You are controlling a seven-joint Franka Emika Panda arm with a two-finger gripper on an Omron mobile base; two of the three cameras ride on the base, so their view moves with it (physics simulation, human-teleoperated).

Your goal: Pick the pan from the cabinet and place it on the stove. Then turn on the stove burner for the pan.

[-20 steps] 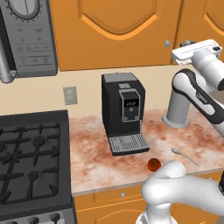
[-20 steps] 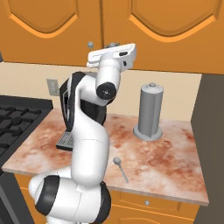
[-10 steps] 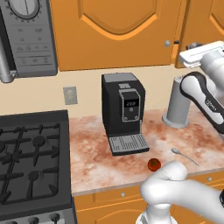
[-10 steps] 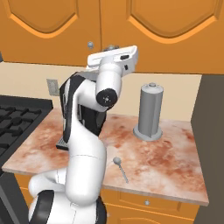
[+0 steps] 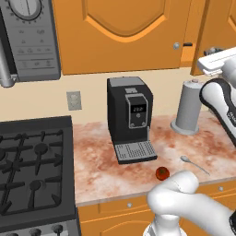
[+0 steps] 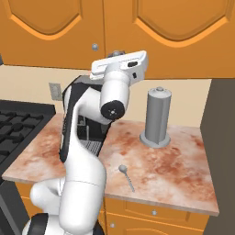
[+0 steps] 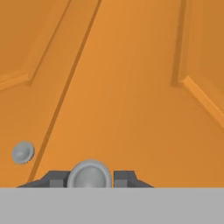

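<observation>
The orange cabinet (image 7: 131, 87) stands right in front of the hand. My gripper (image 7: 89, 177) is shut on the round silver knob (image 7: 89, 174) of its right door, one dark finger tip on each side. The left door's knob (image 7: 22, 152) sits beside it. In the left base view the gripper (image 5: 213, 50) holds the right door (image 5: 219, 27) slightly ajar, with a dark gap at its edge. The pan is hidden behind the doors but for its black handle. The black stove (image 5: 32, 170) with its grates and a burner (image 5: 40, 148) lies at the left of the counter.
On the marbled counter stand a black coffee machine (image 5: 131, 117) and a grey canister (image 5: 188, 107). A spoon (image 5: 193, 164) and a small red fruit (image 5: 162, 173) lie near the front edge. A grey microwave (image 5: 30, 39) hangs above the stove.
The hand has drawn back a little from the cabinet with the knob in its grip, and the right door has swung slightly outward.
</observation>
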